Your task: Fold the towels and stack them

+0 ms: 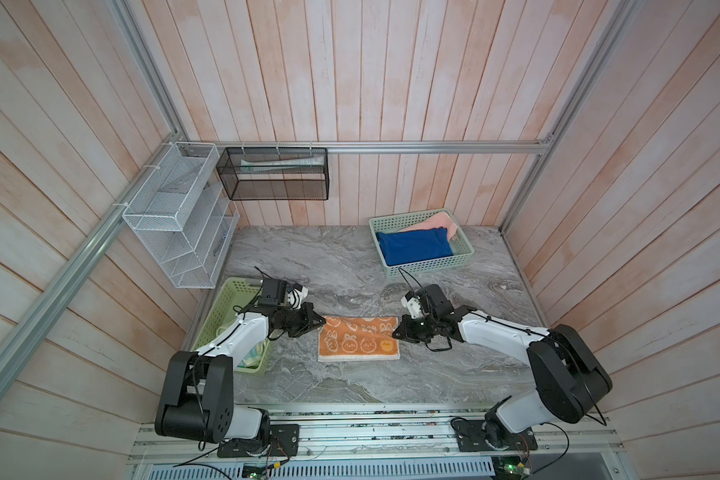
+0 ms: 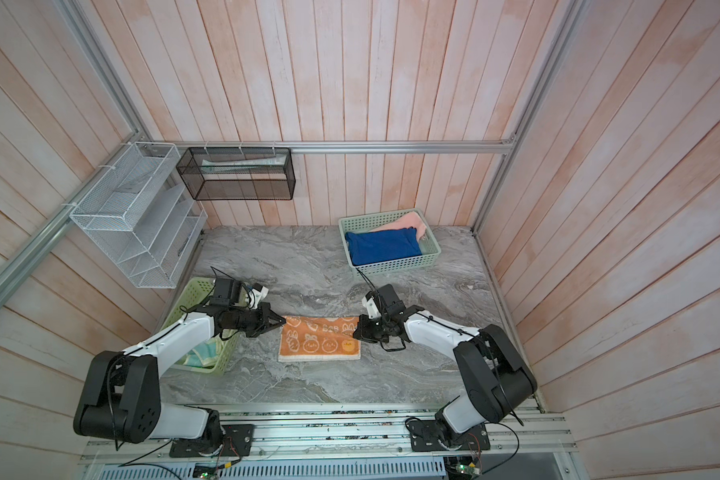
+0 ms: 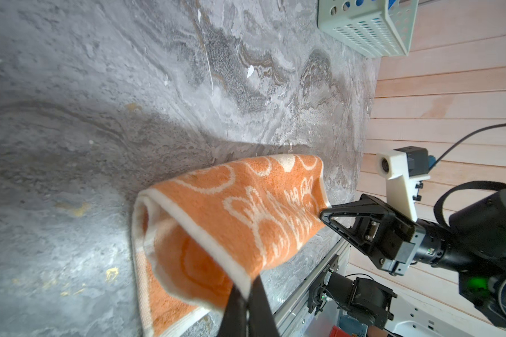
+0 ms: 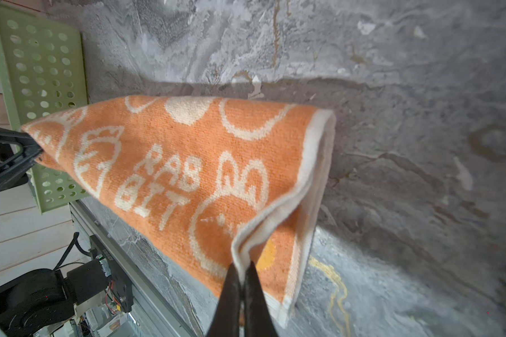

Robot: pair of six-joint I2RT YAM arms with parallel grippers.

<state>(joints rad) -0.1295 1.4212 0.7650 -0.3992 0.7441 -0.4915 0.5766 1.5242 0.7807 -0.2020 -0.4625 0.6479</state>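
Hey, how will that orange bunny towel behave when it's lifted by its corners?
Floppy, likely: the orange towel sags and curls between the left end effector and the right end effector. Probably light: two corner pinches lift it. Terry loops should resist slipping.

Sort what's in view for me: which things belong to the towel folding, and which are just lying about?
In the job: orange towel, pinched by left claw and right claw.
Lying about: blue towel, pink towel, teal patterned towel, far basket, near basket, white wire rack, black mesh rack.
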